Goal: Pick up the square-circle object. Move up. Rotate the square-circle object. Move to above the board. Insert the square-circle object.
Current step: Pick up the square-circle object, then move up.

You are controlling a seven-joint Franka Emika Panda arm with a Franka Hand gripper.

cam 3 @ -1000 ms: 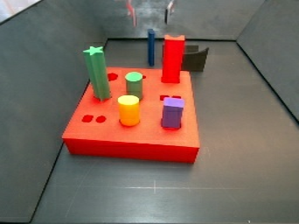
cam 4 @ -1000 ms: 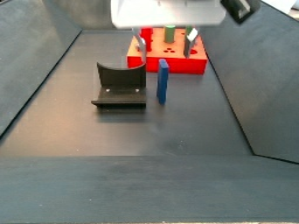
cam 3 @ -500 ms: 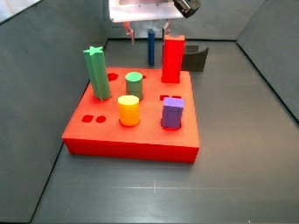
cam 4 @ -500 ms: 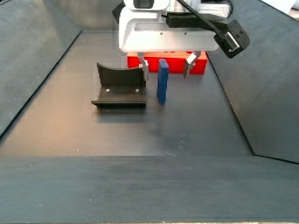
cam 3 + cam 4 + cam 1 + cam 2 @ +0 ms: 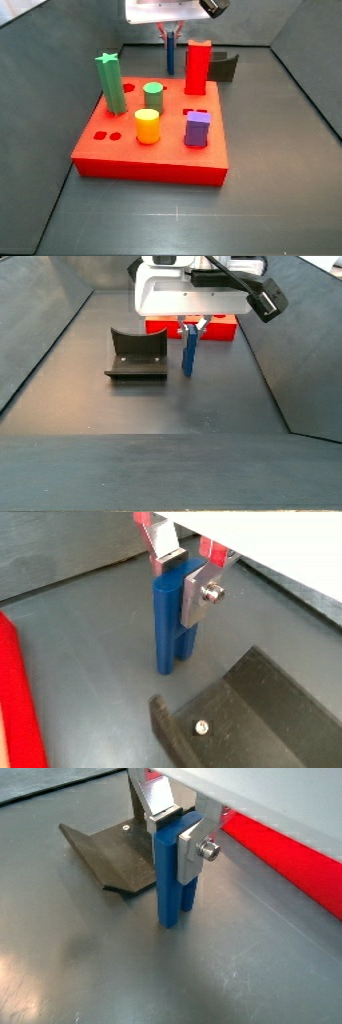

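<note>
Where the wrist cameras look down along the tool, the gripper (image 5: 182, 574) sits astride the top of the square-circle object (image 5: 173, 622), one silver finger (image 5: 158, 798) on each side of the slim blue peg. The plates appear to touch its faces, but whether they pinch it yet cannot be told from either wrist view. The peg stands upright with its foot on the grey floor, so it is judged not lifted; the step in hand is the pick-up. Gripping near the top leaves most of the length free for the later rotation and insertion.

Just beside the peg stands the fixture (image 5: 114, 856), its dark bracket apart from the peg's foot.

Farther off, in a side view, the gripper (image 5: 191, 324) hangs over the peg (image 5: 189, 351) between the fixture (image 5: 136, 354) and the board (image 5: 218, 328). The board (image 5: 160, 160) lies well apart from the peg (image 5: 171, 52), and carries a red post (image 5: 198, 67), a green star post (image 5: 111, 82), a green cylinder (image 5: 154, 97), a yellow cylinder (image 5: 147, 126) and a purple block (image 5: 198, 128).
</note>
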